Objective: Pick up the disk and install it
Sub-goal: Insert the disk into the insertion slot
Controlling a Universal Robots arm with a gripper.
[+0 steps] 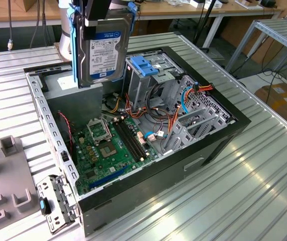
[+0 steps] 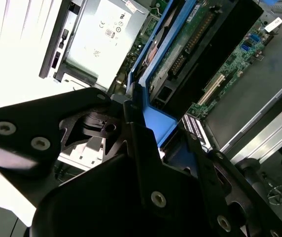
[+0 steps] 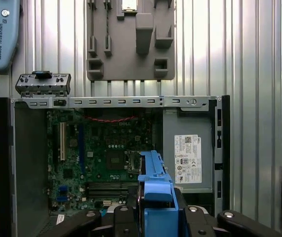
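In the exterior view the disk (image 1: 103, 50) hangs upright above the back of the open computer case (image 1: 219, 145). It is a silver drive with a white-and-blue label and blue side rails. My gripper (image 1: 99, 14) is shut on its upper end. The first wrist view looks down past the disk's blue end tab (image 3: 156, 202) onto the motherboard (image 3: 106, 153). The second wrist view has a blue rail (image 2: 153, 111) of the disk clamped between black fingers (image 2: 141, 163). A metal drive cage (image 1: 148, 83) with a blue latch on top stands just to the exterior view's right of the disk.
A grey box with a white sticker (image 3: 188, 158) sits in the case corner below the disk. Orange and blue cables (image 1: 176, 108) run beside the cage. On the ribbed table lie a grey fixture plate (image 1: 3, 196) and a loose metal bracket (image 1: 55, 201). A pendant (image 3: 0, 34) lies beyond the case.
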